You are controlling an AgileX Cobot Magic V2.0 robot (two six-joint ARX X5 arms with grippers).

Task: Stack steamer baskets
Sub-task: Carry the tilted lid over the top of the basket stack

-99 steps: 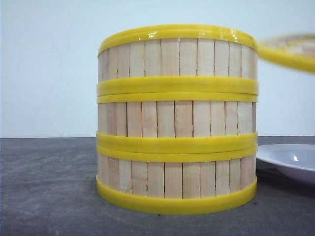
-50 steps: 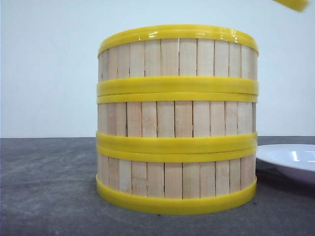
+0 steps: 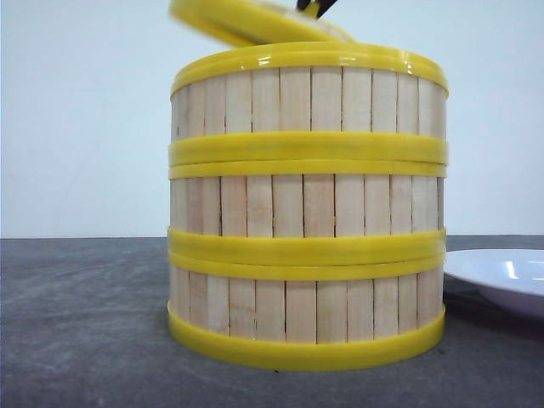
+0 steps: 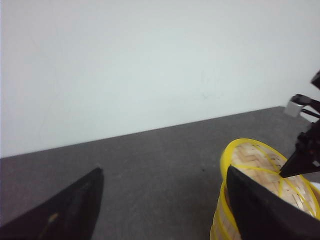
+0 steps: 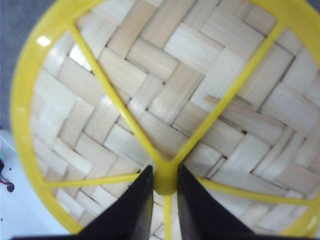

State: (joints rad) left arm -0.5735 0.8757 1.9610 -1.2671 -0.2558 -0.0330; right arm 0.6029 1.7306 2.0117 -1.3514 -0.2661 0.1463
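Pale-slatted, yellow-rimmed steamer baskets (image 3: pixel 308 204); herringbone-woven lid (image 5: pixel 170 100)

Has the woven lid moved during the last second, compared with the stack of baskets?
Yes. The lid was at the right edge beside the stack. It went up and leftward, and now hangs tilted over the stack's top.

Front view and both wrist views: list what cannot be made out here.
- Front view: the lid is blurred and cut off by the top edge; the right hand holding it barely shows.
- Front view: the steamer baskets show their walls only; their insides are hidden.
- Front view: the plate is cut off at the right edge.
- Left wrist view: the left hand partly covers the stack.
- Right wrist view: the lid fills the frame, hiding the baskets.
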